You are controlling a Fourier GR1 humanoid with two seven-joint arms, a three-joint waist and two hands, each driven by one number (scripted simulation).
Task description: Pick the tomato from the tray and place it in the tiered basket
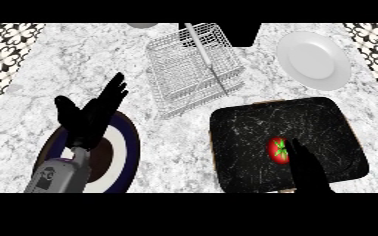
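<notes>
Reaching for the tomato on the tray.

My right hand (306, 167) lies over the dark tray (325, 115), fingers straight and together, holding nothing, their tips just beside the tomato (278, 149), which sits on the tray's near half with its green stem up. To do this well, I judge I should bring the fingers over the far side of the tomato and the thumb to its near side before curling, since it is round and may roll across the flat tray if nudged. Then lift it and carry it left and away to the wire basket (193, 70), lowering it inside the rim. My left hand (92, 111) rests open, fingers up, above a dark-rimmed plate (131, 150). A white plate (314, 60) lies beyond the tray. I can read no writing or brand anywhere.
</notes>
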